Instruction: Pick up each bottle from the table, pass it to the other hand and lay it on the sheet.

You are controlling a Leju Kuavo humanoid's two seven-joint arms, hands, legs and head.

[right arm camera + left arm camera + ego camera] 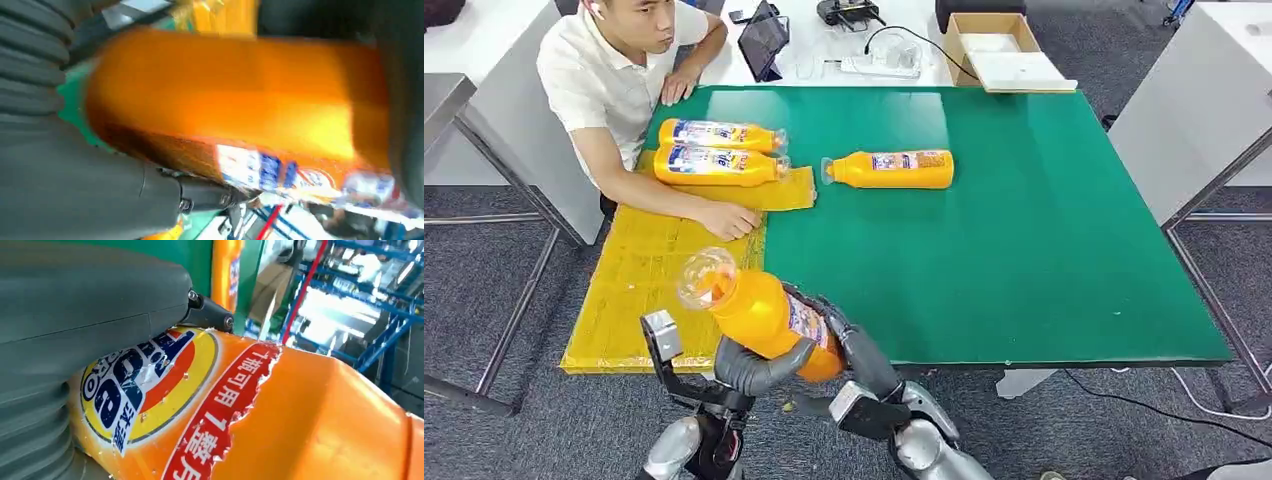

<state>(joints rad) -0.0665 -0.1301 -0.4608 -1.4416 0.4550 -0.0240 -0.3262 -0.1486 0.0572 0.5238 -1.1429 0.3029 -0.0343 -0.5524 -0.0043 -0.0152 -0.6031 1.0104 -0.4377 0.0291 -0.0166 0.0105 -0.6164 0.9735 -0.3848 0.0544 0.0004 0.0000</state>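
Note:
An orange detergent bottle (762, 312) with a clear cap hangs tilted above the table's front edge, cap pointing up and left. Both hands grip it: my left hand (759, 368) wraps its underside, and my right hand (852, 348) clasps its base end. Close up, the left wrist view shows the bottle's label (200, 410) beneath the grey thumb (90, 305). The bottle (235, 105) is blurred in the right wrist view, with that hand (75, 175) around it. Two bottles (719, 134) (719, 165) lie on the yellow sheet (639, 290). Another bottle (894, 169) lies on the green table (1024, 230).
A person sits at the table's far left corner with one hand (729, 220) resting on the yellow sheet near the two bottles. A cardboard box (999, 50), a tablet (762, 40) and cables lie on the white desk behind. White desks flank both sides.

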